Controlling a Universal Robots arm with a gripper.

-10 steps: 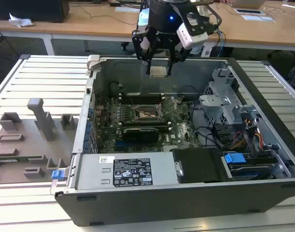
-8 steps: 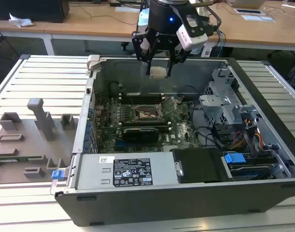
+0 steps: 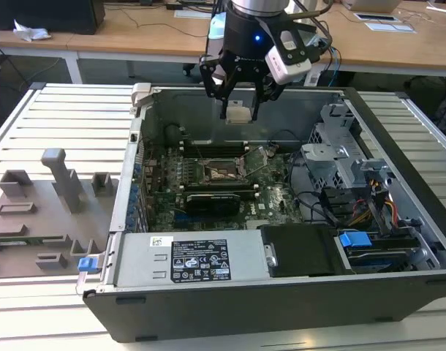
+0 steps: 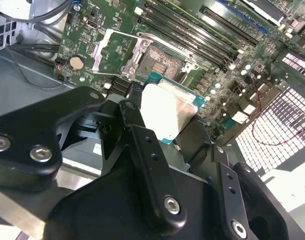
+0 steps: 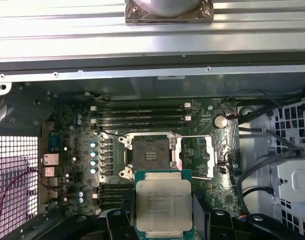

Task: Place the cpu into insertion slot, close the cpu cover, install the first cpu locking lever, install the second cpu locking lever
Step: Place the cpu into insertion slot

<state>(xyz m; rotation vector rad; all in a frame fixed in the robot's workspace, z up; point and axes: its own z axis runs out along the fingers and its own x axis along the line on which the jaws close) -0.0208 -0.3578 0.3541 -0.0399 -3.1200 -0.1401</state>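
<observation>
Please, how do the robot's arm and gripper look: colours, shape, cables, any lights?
The gripper is black, with jointed bar-shaped fingers fastened by silver screws. The black wrist above carries a small blue light, a white box on one side and dark cables.

Slatted metal worktable point(image 3: 69, 117); wooden desks point(image 3: 135, 33) behind, papers point(image 3: 387, 22) on top
</observation>
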